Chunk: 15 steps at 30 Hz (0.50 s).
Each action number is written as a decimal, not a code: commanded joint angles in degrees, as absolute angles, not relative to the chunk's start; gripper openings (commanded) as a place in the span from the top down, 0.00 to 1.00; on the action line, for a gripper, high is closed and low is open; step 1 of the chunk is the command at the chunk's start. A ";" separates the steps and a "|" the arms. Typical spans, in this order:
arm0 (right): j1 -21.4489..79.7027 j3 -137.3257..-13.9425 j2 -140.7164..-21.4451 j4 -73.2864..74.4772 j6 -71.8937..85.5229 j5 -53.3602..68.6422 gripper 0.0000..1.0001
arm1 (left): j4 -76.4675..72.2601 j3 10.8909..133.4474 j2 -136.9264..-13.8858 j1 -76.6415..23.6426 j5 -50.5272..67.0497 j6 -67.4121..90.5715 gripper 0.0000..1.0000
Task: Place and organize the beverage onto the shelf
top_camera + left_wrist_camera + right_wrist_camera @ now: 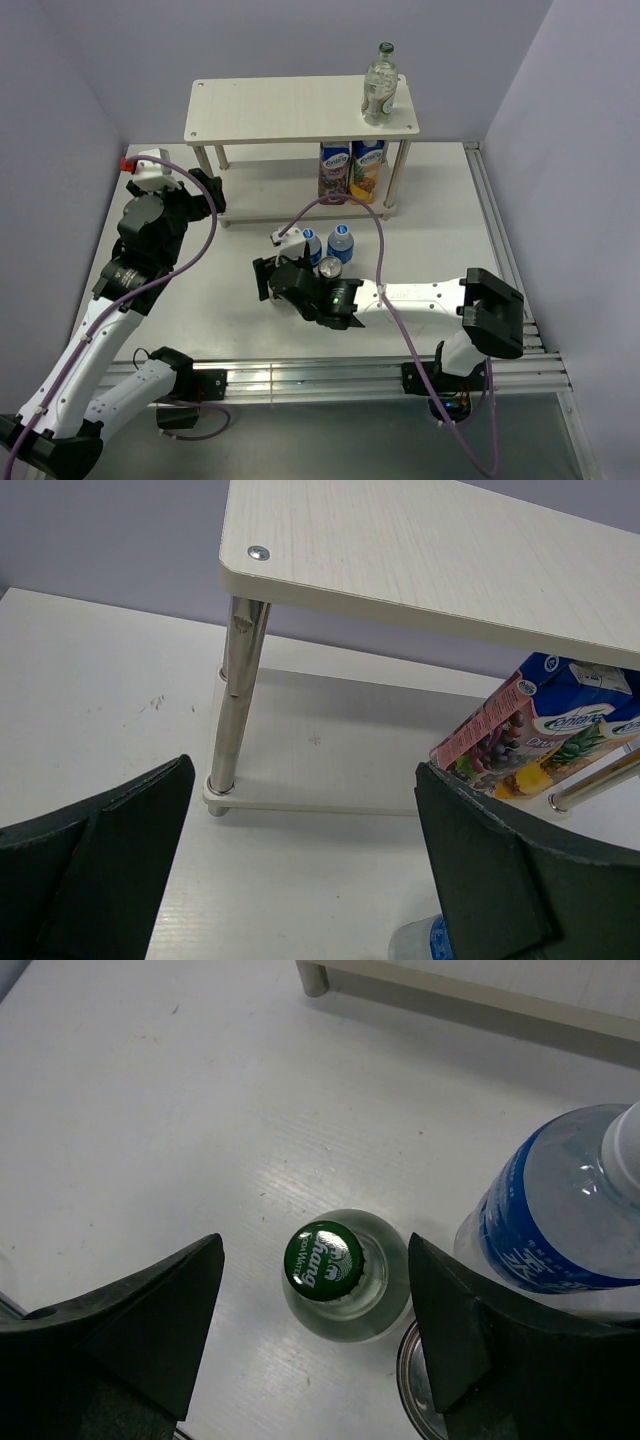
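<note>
Wood-grain shelf (pixel 270 110): glass bottle (pixel 380 85) atop, two juice cartons (pixel 350 170) below. Right claw (pixel 315 1250) wide astride green-capped bottle (pixel 345 1278); left claw (pixel 302 770) wide.

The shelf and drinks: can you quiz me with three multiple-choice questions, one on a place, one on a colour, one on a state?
1. The glass bottle on the shelf stands:
A. at the right end of the top board
B. on the lower board
C. at the left end of the top board

2. In the right wrist view, the cap of the second glass bottle is:
A. red
B. green
C. white

3. The left end effector is:
A. open and empty
B. shut on a can
C. shut on a carton

Answers:
1 A, it stands by the top board's right corner.
2 B, the cap shows green from above.
3 A, its jaws stand wide apart with nothing between them.
</note>
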<state>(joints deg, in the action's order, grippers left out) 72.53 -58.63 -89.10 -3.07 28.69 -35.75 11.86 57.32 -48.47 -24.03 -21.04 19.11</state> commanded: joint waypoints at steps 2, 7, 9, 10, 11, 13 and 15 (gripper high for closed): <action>72.07 -58.54 -89.82 -5.98 30.32 -36.47 0.27 | 10.28 56.95 -48.08 -23.82 -21.27 18.28 0.01; 71.98 -58.45 -89.91 -5.27 30.50 -36.65 0.47 | 10.28 56.95 -48.08 -23.82 -21.27 18.28 0.01; 71.72 -58.53 -90.09 -5.10 30.23 -36.12 0.57 | 10.28 56.95 -48.08 -23.73 -21.27 18.28 0.01; 71.72 -58.62 -90.17 -5.01 30.15 -35.95 0.61 | 10.37 56.95 -48.08 -23.73 -21.27 18.28 0.01; 71.63 -58.71 -90.35 -4.84 30.15 -35.69 0.67 | 10.37 56.95 -48.08 -23.82 -21.36 18.28 0.01; 71.46 -58.97 -90.53 -4.57 30.06 -35.42 0.78 | 10.28 56.95 -47.99 -23.82 -21.36 18.28 0.01; 71.28 -59.41 -90.61 -4.13 29.88 -35.51 0.89 | 10.28 57.04 -48.08 -23.82 -21.36 18.28 0.01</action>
